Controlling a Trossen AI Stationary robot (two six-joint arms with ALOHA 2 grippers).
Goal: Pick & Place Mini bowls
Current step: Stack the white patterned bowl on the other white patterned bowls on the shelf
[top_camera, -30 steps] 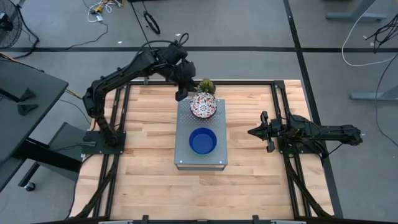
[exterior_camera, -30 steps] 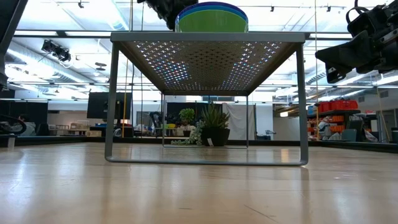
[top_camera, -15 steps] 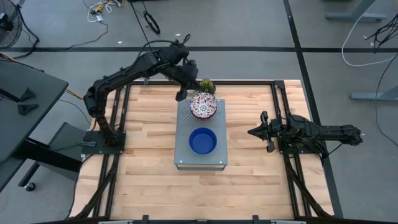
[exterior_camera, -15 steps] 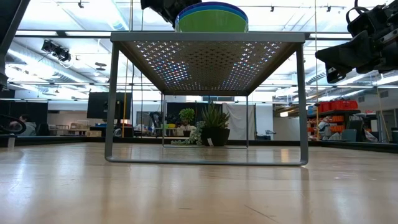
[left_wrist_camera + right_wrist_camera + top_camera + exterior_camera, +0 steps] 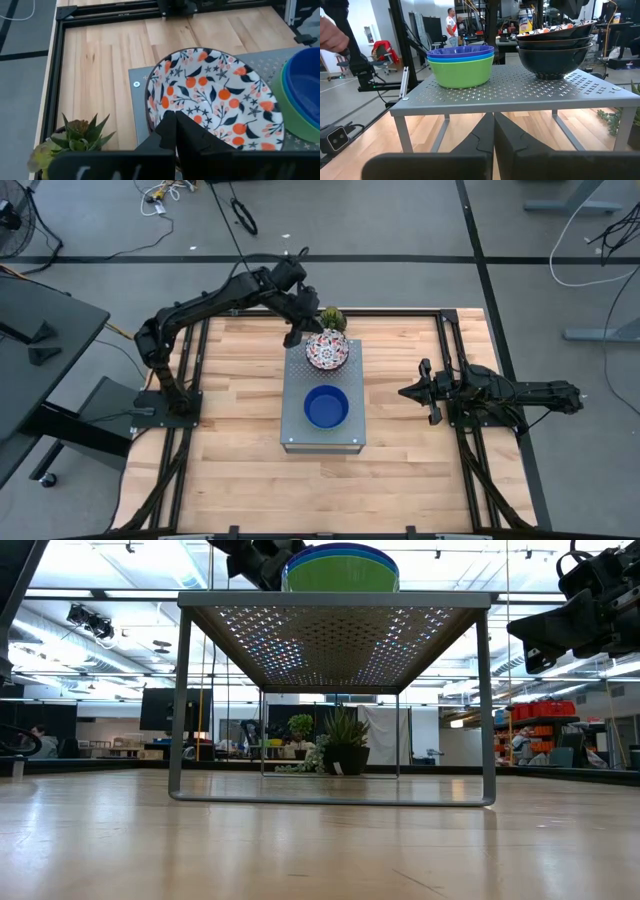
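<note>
High view — left gripper (image 5: 300, 332) beside floral bowls (image 5: 326, 351), jaws closed; right gripper (image 5: 412, 392) away to the right, also closed.

From the high view you look straight down on the whole table (image 5: 240, 420), with the grey perforated shelf (image 5: 322, 405) near its middle. Your low view sits at table-top height, close under the same shelf (image 5: 335, 602), facing level into the room beyond. The left wrist view looks steeply down, close over the stacked floral bowls (image 5: 215, 97) and the plant (image 5: 75, 137). The right wrist view looks level from beside the shelf, sharing the floral stack (image 5: 555, 47) and the green and blue bowls (image 5: 461, 62) with the others.
</note>
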